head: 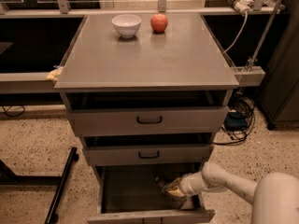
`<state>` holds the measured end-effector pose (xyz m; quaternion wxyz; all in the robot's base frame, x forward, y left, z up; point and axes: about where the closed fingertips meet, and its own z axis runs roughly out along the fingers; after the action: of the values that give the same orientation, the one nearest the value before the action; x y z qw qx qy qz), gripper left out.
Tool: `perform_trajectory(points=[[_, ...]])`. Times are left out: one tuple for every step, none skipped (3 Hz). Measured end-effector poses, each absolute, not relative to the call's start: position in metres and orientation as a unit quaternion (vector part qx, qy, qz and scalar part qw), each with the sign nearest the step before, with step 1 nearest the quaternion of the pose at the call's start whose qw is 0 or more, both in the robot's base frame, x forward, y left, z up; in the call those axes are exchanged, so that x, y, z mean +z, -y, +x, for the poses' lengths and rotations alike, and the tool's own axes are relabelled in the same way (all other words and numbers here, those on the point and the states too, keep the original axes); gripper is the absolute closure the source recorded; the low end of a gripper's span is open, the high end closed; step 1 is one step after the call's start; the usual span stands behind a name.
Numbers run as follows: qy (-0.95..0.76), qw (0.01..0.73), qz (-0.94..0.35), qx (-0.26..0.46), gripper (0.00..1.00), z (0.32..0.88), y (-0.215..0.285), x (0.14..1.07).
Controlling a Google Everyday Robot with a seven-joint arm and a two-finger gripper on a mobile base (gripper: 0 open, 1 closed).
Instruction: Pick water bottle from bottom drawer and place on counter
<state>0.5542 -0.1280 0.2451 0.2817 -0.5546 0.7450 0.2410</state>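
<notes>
1. We see a speckled beige floor [32, 143] on both sides of the grey drawer cabinet [103, 122].
2. A black bar [63, 183] lies slanted on the floor at our left.
3. Dark cables [240, 108] lie tangled on the floor at the right, beside a tall dark unit [282, 78].
4. Behind, we see a metal rail [117, 1] with a white power strip [240, 3] near its right end.
5. The light is dim and warm.
6. The gripper [174, 190] sits low, right of centre, near floor level.
</notes>
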Motion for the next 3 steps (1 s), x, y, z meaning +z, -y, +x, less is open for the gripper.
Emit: perform_trajectory(points=[[-0.741,0.287,-0.555,0.246,0.59,0.556,0.117,0.226],[-0.735,0.299,-0.558,0.244,0.38,0.561,0.111,0.212],[-0.730,0.310,-0.561,0.236,0.27,0.567,0.111,0.204]])
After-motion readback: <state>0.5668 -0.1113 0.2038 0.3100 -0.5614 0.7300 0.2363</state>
